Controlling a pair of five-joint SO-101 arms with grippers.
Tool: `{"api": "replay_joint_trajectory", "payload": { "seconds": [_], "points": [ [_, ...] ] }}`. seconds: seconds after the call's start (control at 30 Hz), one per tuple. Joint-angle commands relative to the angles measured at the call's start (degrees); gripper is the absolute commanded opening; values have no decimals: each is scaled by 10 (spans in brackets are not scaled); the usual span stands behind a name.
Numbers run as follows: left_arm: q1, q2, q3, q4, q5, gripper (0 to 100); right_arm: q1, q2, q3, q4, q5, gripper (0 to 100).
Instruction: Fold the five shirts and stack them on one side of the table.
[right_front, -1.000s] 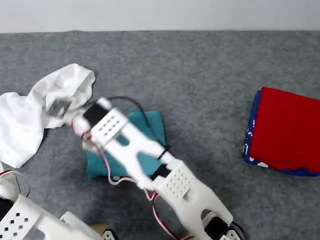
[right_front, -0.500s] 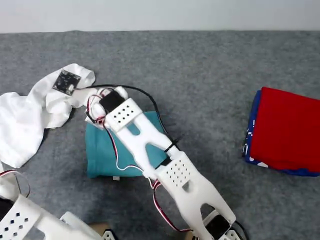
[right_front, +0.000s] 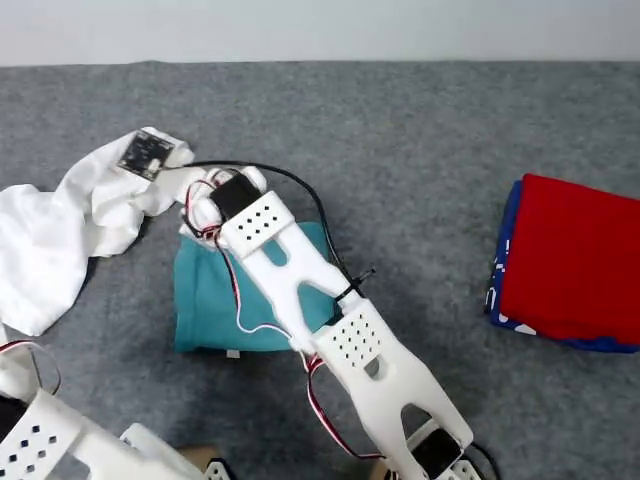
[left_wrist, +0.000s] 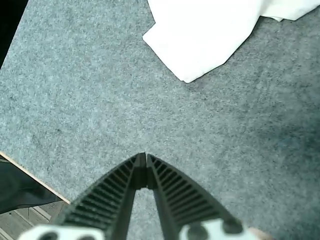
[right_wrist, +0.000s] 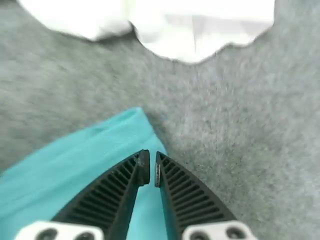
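Jaws almost together on nothing, the right gripper (right_wrist: 150, 169) hangs over the teal shirt's (right_wrist: 60, 170) corner edge, bare grey mat (right_wrist: 260, 150) beyond. The left gripper (left_wrist: 145, 167), jaws together, hangs above open mat just short of the white shirt's (left_wrist: 210, 30) edge.

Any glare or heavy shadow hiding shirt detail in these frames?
Left wrist view: the white shirt glares to flat white, folds lost. Right wrist view: likewise, one faint crease shows. High view: even light, its folds readable, no heavy shadow.
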Motion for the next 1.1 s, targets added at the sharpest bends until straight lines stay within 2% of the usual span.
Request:
{"api": "replay_joint_trajectory", "payload": {
  "seconds": [0.0, 0.17, 0.3, 0.47, 0.53, 0.73, 0.87, 0.97, 1.07],
  "points": [
    [2, -7, -18, -10, -4, 6, 0, -66, -55, 70, 0, 32],
    [2, -7, -28, 25, -4, 6, 12, -102, -55, 192, 0, 32],
    [2, -7, -31, 41, -4, 6, 44, -167, -4, 193, -48, 35],
    [2, -7, -30, 42, -4, 6, 46, -307, 199, 194, -65, 36],
    [2, -7, -29, 42, -4, 6, 46, -370, 295, 193, -106, 37],
    [2, -7, -33, 55, -25, 6, 43, -469, 494, 189, -307, 37],
    [2, -7, -33, 56, -38, 6, 51, -442, 526, 177, -441, 37],
    [2, -7, -32, 55, -38, 6, 51, -407, 526, 171, -495, 39],
    [2, -7, -28, 57, -38, 6, 51, -370, 526, 168, -541, 134]
  ]
}}
